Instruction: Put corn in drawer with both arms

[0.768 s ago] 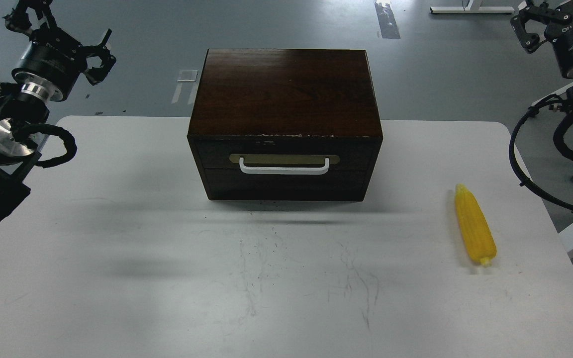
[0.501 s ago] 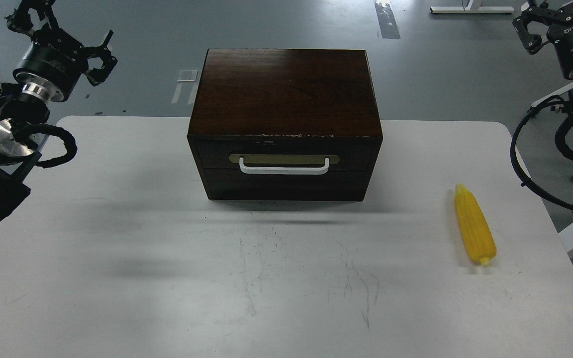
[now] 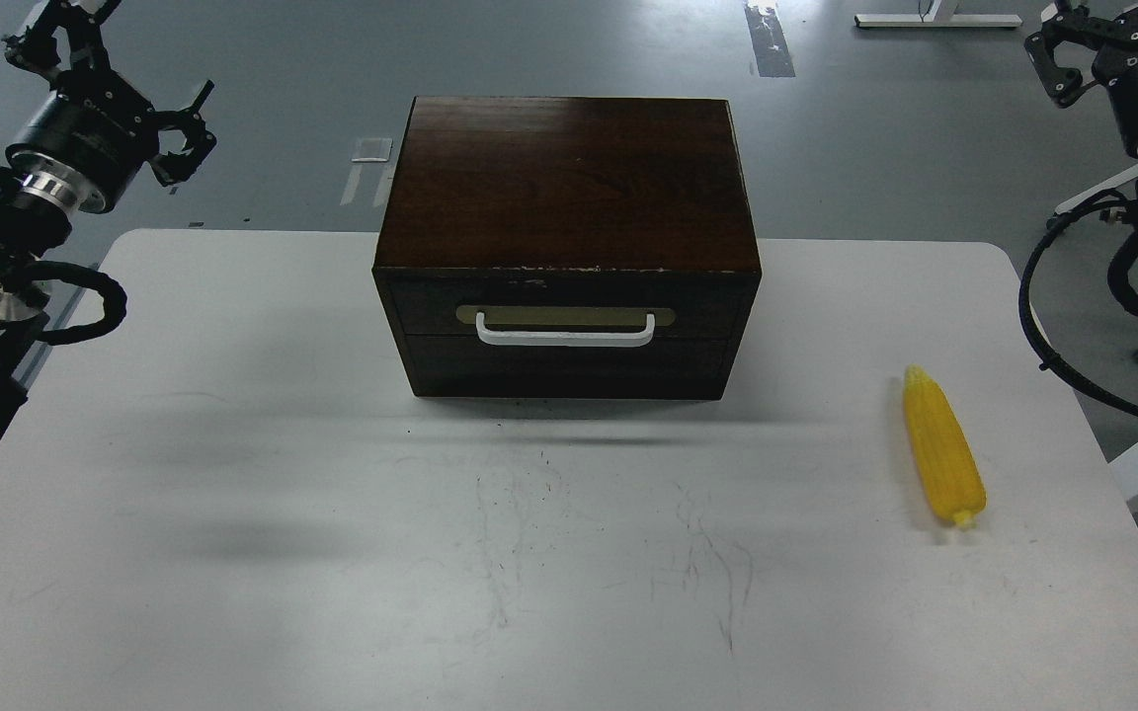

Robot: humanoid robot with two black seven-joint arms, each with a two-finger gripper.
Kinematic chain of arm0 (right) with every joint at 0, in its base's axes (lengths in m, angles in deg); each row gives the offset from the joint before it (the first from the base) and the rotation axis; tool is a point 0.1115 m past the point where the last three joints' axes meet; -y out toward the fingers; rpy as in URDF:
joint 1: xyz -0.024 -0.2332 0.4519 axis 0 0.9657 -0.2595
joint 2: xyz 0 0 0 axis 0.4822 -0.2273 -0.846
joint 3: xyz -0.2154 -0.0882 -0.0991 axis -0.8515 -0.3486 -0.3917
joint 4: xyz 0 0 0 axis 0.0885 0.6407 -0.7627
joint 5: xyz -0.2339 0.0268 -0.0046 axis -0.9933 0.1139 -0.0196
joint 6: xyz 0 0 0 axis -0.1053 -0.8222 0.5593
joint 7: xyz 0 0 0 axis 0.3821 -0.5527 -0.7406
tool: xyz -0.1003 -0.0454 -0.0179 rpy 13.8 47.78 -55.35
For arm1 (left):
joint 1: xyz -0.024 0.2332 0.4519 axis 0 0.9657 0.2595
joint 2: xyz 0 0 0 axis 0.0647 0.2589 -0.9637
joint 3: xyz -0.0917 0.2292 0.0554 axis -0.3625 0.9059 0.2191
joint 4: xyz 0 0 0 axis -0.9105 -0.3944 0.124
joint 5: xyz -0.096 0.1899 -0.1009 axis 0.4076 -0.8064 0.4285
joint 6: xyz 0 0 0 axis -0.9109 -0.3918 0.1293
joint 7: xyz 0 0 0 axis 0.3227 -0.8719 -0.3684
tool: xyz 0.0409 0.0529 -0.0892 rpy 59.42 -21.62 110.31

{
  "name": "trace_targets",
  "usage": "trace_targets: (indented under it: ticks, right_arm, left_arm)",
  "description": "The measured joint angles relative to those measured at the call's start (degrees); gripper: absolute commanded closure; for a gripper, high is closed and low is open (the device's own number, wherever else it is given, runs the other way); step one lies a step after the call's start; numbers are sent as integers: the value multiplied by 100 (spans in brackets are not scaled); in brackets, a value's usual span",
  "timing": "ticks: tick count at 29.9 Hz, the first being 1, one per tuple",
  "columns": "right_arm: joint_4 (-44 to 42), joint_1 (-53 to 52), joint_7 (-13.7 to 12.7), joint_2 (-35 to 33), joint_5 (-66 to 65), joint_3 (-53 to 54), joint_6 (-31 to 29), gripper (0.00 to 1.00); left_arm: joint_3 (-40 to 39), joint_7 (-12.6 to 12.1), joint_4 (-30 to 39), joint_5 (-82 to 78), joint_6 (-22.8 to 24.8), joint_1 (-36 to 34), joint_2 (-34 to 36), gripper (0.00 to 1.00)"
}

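Observation:
The yellow corn (image 3: 942, 449) lies on the white table (image 3: 233, 494) at the right, tip pointing away from me. The dark brown cabinet (image 3: 569, 178) stands at the table's back middle. Its drawer (image 3: 431, 336) is shut, with the white bar handle (image 3: 564, 338) facing me. My left gripper (image 3: 115, 84) hangs in the air at the far upper left, clear of the table's corner, claws spread open and empty. My right gripper (image 3: 1107, 35) is at the upper right corner, high and far from the corn, claws spread and empty, partly cut off by the view's top edge.
Black cables (image 3: 1033, 316) loop from the right arm beside the table's right edge. Scuff marks (image 3: 510, 513) streak the table's front middle. Grey floor lies behind, with a white stand base (image 3: 934, 18) at the top.

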Motion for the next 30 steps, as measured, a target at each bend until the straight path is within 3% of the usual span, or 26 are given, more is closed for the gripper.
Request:
trace_targets:
  ticks: [8,21,25,30]
  right_arm:
    - [2,5,9,-7,0,11,0,0]
    - [-18,91,-19,-252,1,17,0,0]
    - [-22,245,-28,-286,4,13,0,0]
    - [-25,505,-34,-372,22,38,0,0]
  left_arm:
    - [0,53,445,-1362,0,-498,219,4]
    - [-49,137,3453,-5086,3,-1049,382,7]
    - [-19,202,4091,-6680,2,-1113,140,7]
    - [37,215,4413,-9078,1,-1121,-240,8]
